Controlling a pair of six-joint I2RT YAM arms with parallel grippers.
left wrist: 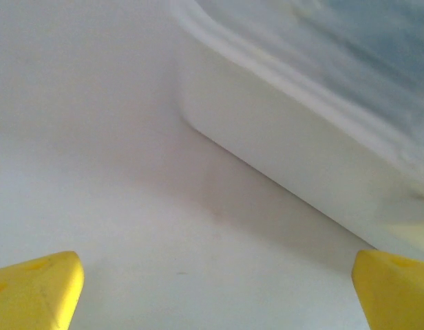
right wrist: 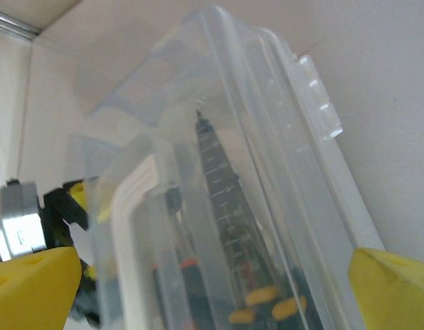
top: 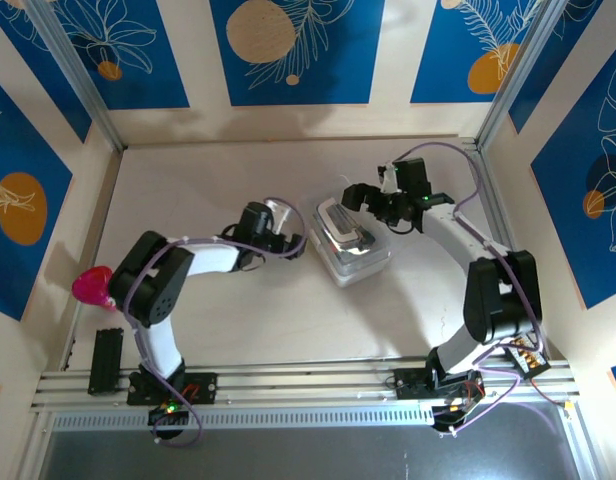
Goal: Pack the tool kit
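Observation:
The clear plastic box (top: 348, 243) stands mid-table with its lid on. Through its wall (right wrist: 267, 137) I see tools inside: black-and-orange screwdrivers (right wrist: 191, 275), yellow-tipped handles (right wrist: 267, 299) and a dark ridged bar (right wrist: 222, 185). My left gripper (top: 293, 241) sits just left of the box, open; its yellow fingertips (left wrist: 40, 289) flank bare table, with the box's side (left wrist: 288, 137) ahead to the right. My right gripper (top: 354, 196) hovers at the box's far end, open, its yellow fingertips (right wrist: 391, 285) on either side of the box end without touching it.
A pink object (top: 93, 286) lies at the table's left edge, with a black block (top: 106, 360) on the rail below it. Aluminium rails (top: 318, 378) cross the near edge. Walls close in the left, far and right sides.

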